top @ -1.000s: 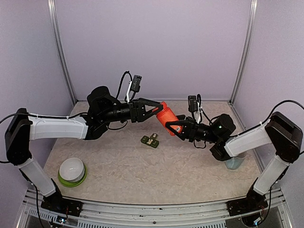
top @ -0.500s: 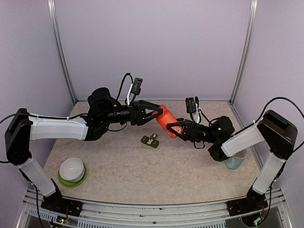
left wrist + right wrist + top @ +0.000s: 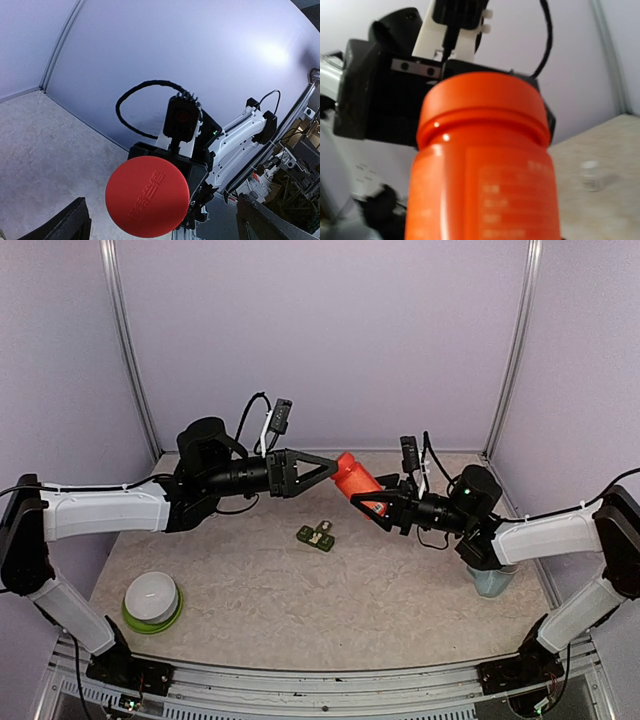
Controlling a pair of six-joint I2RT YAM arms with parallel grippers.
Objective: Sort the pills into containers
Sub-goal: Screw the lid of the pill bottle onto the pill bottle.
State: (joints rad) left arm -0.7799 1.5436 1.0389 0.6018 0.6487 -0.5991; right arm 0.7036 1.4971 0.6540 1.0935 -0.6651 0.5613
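Left gripper [image 3: 331, 468] has opened wide, letting go of the cap of the orange-red bottle [image 3: 357, 478]. The bottle has shifted slightly farther and right. The right arm [image 3: 545, 533] has stretched rightward.

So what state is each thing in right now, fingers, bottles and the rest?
left fingers: open wide around the cap, not gripping it.
right fingers: shut on the orange bottle, holding it above the table.
orange bottle: tilted, cap on.
green containers: lying on the table; lids too small to tell.
small white bottle: upright on the table.
cup: upright, partly hidden.
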